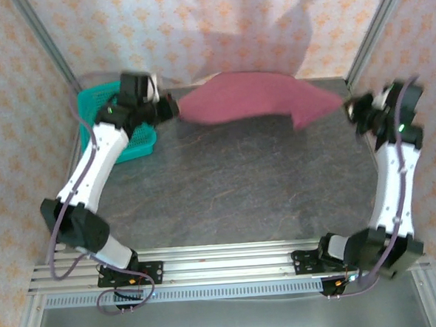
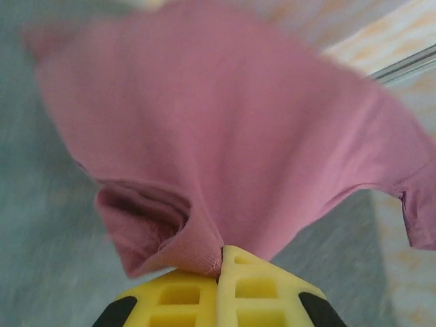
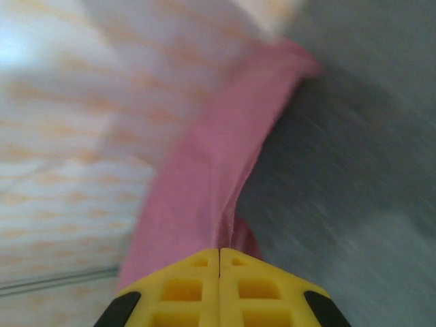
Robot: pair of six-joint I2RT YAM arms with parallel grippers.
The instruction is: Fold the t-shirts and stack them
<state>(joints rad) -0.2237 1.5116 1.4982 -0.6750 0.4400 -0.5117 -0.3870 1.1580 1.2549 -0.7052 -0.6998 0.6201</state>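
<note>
The maroon t-shirt has 1 bunched edge pinched tight between the yellow fingers of the left gripper. The right gripper is clamped on the opposite edge. The cloth hangs stretched between the 2 over the back of the dark table, apparently clear of it through the blur, beside the teal basket.

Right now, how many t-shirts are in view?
1. The maroon t-shirt is stretched over the far side of the table, its ends pinched in the left gripper and the right gripper. Part of the teal basket is covered, so another may hide there.
</note>
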